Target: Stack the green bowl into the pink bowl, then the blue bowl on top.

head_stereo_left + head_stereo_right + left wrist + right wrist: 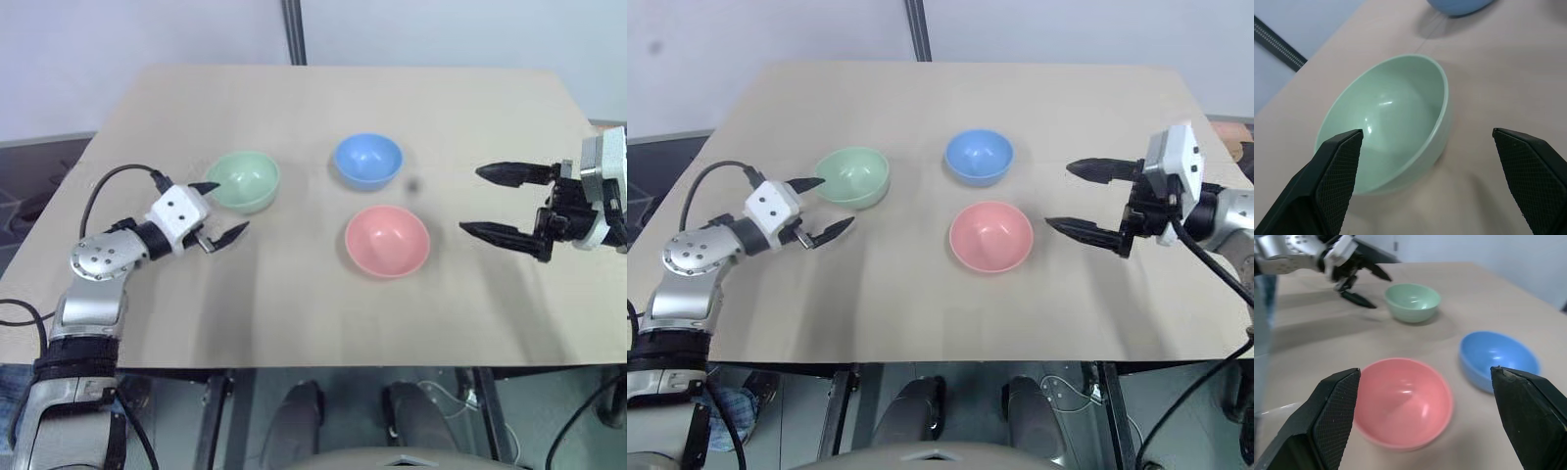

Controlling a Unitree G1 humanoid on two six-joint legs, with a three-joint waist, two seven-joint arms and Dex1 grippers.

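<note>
Left gripper poised at the green bowl, nothing stacked yet.

On the worktop (294, 313), the left gripper (223, 210) hangs with fingers spread wide and empty, one tip at the near rim of the green bowl (244, 180), the other over bare wood beside it. To the right, the blue bowl (368, 160) sits farther back and the pink bowl (387, 240) nearer the front, each apart from the others. The right gripper (1085, 199) waits beyond the pink bowl, fingers released, holding nothing. For a clean pickup, I judge the left should straddle the green rim wall, pinch firmly, lift level, then lower it centred into the pink.
</note>
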